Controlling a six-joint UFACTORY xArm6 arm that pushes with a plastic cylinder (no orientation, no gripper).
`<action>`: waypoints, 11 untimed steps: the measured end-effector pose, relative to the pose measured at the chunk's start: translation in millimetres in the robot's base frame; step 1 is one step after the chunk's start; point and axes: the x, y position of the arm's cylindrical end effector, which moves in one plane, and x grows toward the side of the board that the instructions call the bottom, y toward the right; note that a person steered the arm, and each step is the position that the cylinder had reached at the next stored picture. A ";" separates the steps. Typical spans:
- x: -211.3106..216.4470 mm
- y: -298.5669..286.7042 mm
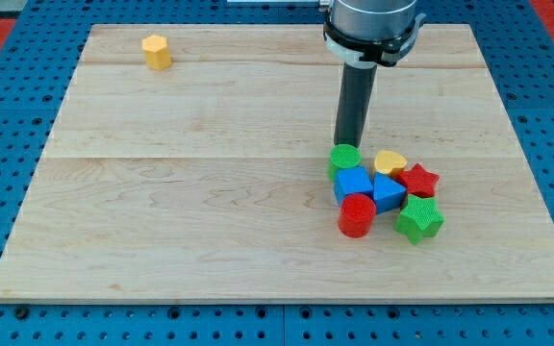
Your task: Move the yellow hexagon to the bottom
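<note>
The yellow hexagon [157, 51] sits near the tabletop's [190, 192] top-left corner, well apart from my tip [348, 142], which has no jaws to open and rests just behind the green cylinder [345, 159] in the lower-right cluster.

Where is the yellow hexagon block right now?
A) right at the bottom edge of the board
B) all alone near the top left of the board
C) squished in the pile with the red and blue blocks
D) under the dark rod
B: the yellow hexagon sits by itself near the view's top left of the wooden board, far from my tip, which is down by the green cylinder.
</note>
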 end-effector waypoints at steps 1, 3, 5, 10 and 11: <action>-20.7 -9.1; -106.1 -110.1; -230.7 -207.2; -132.6 -245.3; -122.5 -250.7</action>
